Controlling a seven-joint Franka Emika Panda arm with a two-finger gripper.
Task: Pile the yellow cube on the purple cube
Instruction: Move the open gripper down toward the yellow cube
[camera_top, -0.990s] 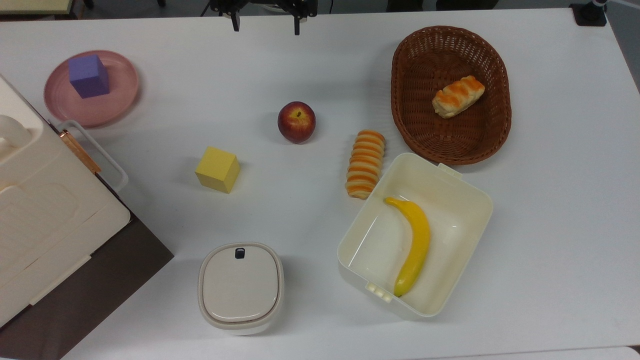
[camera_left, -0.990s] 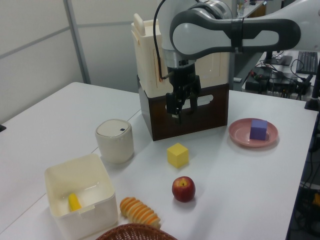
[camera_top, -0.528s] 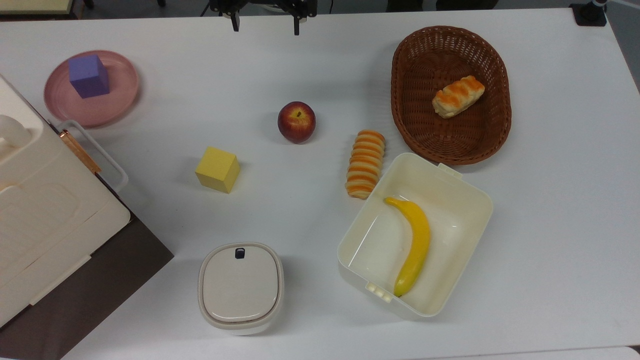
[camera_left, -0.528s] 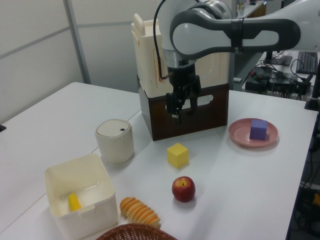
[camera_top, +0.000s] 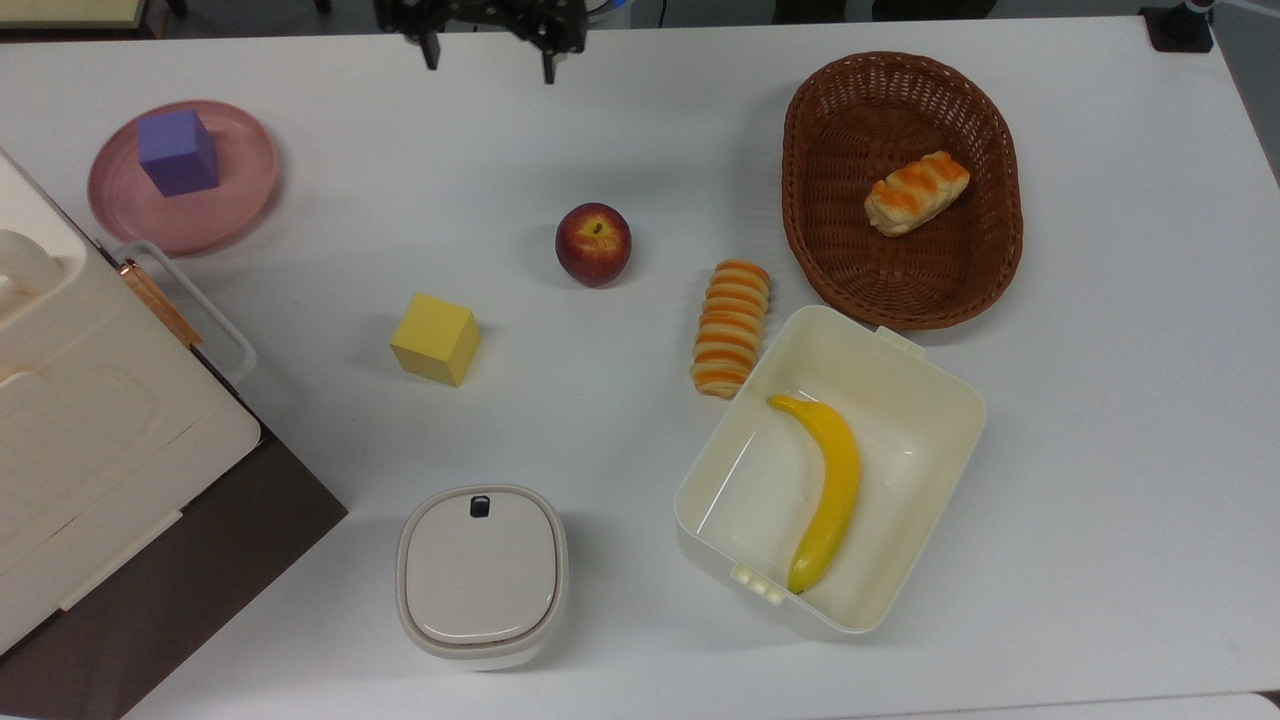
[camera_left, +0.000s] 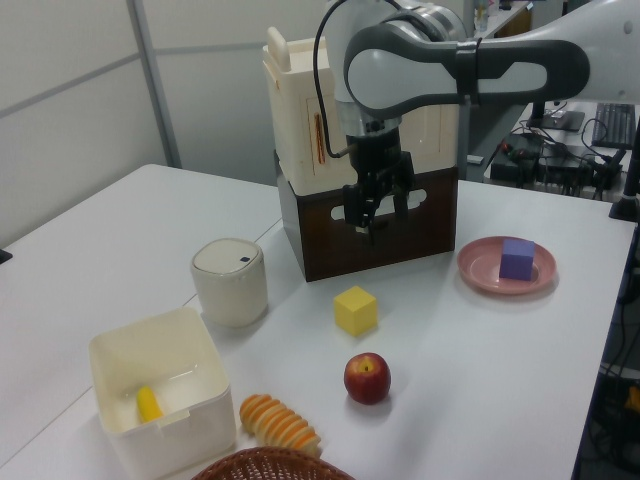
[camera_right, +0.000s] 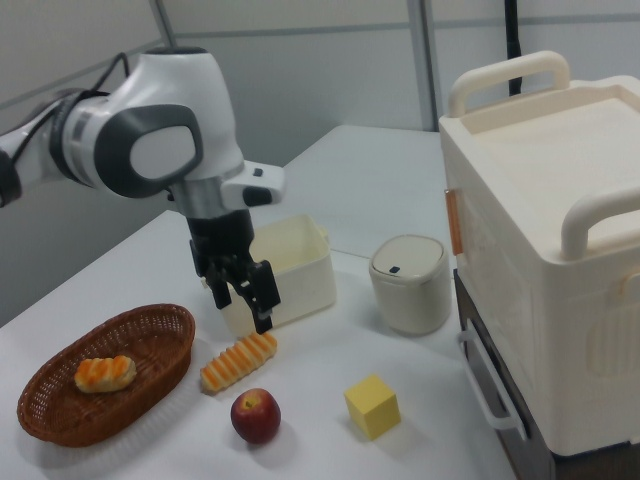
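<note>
1. I see bare table (camera_top: 330, 250) between the yellow cube (camera_top: 435, 339) and the plate (camera_top: 215, 215) at the top view's upper left.
2. The big case (camera_top: 90, 420) crowds the top view's left edge.
3. The apple (camera_top: 593, 244) stands right of the cube, apart.

The top view looks straight down on the table (camera_top: 1100, 450). The left view and right view look obliquely across it from opposite sides, sharing the yellow cube (camera_left: 355, 310)
</note>
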